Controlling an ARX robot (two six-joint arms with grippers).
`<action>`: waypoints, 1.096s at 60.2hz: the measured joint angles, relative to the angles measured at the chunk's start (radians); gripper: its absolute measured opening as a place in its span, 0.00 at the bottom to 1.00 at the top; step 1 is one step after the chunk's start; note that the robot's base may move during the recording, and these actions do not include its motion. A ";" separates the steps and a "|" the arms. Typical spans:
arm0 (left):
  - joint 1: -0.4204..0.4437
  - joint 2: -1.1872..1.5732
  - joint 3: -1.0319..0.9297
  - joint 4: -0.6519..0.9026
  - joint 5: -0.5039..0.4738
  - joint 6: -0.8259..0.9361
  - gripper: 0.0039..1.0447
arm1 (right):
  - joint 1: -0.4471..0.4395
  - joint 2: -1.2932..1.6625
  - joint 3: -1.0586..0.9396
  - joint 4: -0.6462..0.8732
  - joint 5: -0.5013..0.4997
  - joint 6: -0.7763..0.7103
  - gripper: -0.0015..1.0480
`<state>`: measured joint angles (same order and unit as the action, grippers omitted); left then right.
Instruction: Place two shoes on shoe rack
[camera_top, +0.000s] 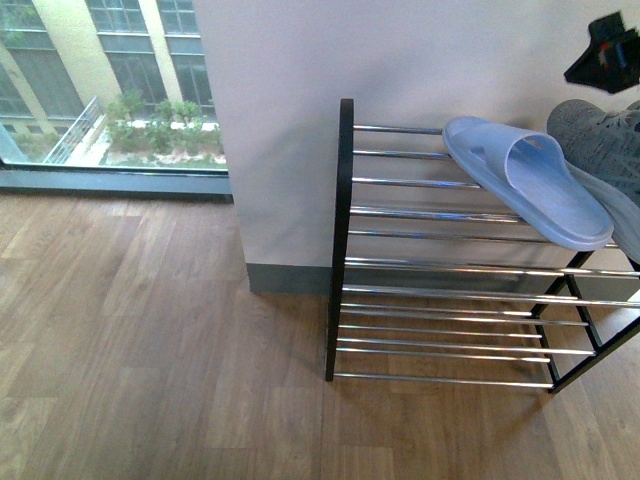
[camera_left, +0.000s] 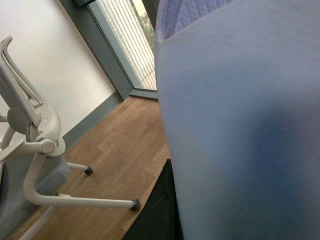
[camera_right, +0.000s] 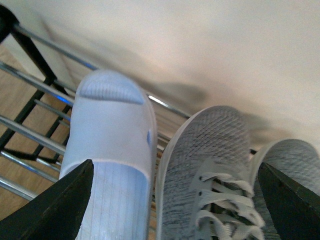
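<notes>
Shoe rack: top tier is occupied by two grey sneakers, set side by side, toes to wall, beside a blue slipper. Right tool: spread, empty, centred over the nearer sneaker. Left tool: state cannot be told.

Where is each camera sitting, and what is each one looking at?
Front view: on the robot's body, looking down at the shoe rack, a blue slipper and a grey sneaker on top; a dark robot part shows top right.
Left wrist view: on the left arm, close against a blue surface, facing an office chair and a window; no fingers clearly show.
Right wrist view: on the right arm, over the rack top; the right gripper frames slipper and two sneakers.
Front and right wrist views share rack, slipper, sneaker.
</notes>
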<state>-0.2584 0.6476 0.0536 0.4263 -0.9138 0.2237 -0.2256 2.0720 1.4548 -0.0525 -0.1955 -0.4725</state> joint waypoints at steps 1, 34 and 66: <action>0.000 0.000 0.000 0.000 0.000 0.000 0.02 | 0.000 -0.005 0.000 0.002 0.000 0.005 0.91; 0.000 0.000 0.000 0.000 0.000 0.000 0.02 | 0.096 -0.348 -0.844 1.201 0.068 0.454 0.17; 0.000 0.000 0.000 0.000 0.000 0.000 0.02 | 0.160 -0.690 -1.230 1.197 0.133 0.461 0.02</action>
<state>-0.2584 0.6479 0.0536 0.4263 -0.9142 0.2241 -0.0654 1.3823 0.2245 1.1450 -0.0628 -0.0113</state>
